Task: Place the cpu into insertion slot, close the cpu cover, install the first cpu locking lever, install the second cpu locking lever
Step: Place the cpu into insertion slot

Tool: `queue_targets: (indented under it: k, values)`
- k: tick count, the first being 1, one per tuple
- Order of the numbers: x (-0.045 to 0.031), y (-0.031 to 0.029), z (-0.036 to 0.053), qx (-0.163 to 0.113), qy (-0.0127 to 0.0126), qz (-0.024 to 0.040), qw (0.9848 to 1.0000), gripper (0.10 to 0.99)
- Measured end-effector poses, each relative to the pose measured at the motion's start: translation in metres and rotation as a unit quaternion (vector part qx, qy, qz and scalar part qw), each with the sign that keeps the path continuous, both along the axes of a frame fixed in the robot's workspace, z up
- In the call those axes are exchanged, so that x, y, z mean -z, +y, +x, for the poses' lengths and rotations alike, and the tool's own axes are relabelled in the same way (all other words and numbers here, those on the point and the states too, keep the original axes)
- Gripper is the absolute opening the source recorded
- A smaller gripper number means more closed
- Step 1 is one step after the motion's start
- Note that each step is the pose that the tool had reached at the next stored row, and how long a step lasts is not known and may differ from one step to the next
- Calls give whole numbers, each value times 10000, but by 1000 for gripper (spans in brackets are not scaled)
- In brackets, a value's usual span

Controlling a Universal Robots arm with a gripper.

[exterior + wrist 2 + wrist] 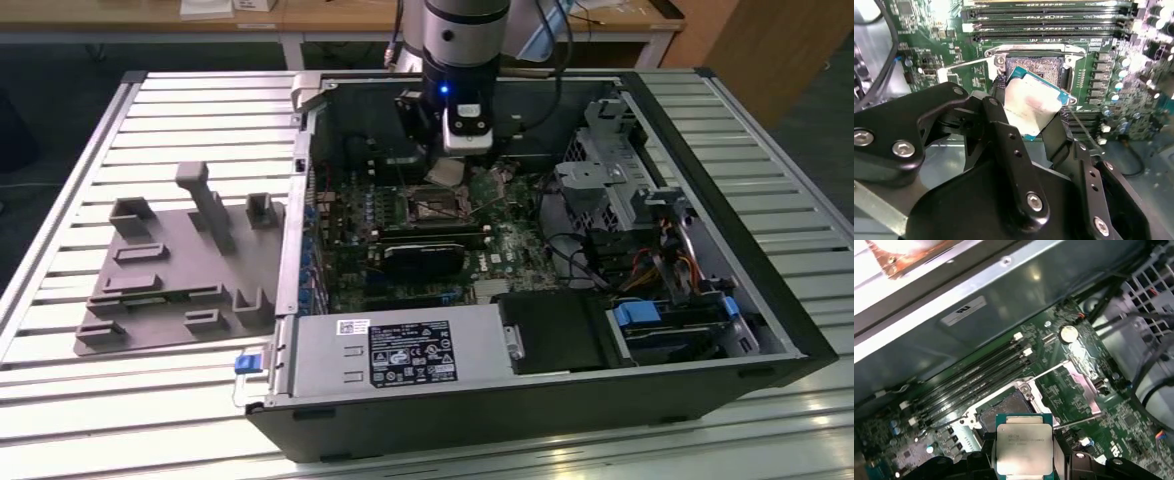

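Note:
My gripper (447, 168) reaches into the open computer case and is shut on the cpu (1031, 106), a flat square chip with a silvery top, pinched by its edges between two black fingers (1004, 131). In both wrist views the cpu (1024, 447) hangs tilted just above and slightly to one side of the insertion slot (1035, 67), whose dark pin field lies bare inside a metal rim (1004, 410). The cpu cover (1081, 374) stands flipped open beside the socket. Two thin wire locking levers (1076, 421) stick out, unlatched.
Long black memory slots (1049, 22) run beside the socket. A black heatsink block (427, 255), the power supply (400, 355) and a drive cage with cables (627, 195) fill the case. A grey fixture plate (174, 260) lies on the slatted table at the exterior view's left.

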State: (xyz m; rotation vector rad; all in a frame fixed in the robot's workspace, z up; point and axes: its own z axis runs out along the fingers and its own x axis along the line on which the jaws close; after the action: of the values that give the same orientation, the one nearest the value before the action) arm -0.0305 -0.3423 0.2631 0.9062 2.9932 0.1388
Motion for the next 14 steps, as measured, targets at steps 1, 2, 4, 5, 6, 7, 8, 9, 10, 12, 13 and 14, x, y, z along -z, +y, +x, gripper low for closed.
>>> queue_targets:
  k: [1, 2, 4, 5, 6, 7, 8, 9, 10, 12, 13, 14]
  values:
    - [1, 0, 0, 80, -1, -3, 10000, 537]
    - [2, 0, 0, 161, -1, -6, 9999, 537]
    - [4, 0, 0, 321, -2, -13, 9995, 537]
    - [5, 0, 0, 400, -2, -16, 9992, 537]
    - [6, 0, 0, 480, -3, -19, 9988, 537]
    - [7, 0, 0, 559, -3, -23, 9984, 537]
    - [8, 0, 0, 647, -3, -26, 9979, 537]
    - [9, 0, 0, 726, -4, -29, 9974, 537]
    - [10, 0, 0, 806, -4, -32, 9967, 537]
    - [12, 0, 0, 966, -6, -38, 9953, 537]
    - [14, 0, 0, 1046, -6, -40, 9945, 537]
    - [15, 0, 0, 1128, -6, -43, 9936, 537]
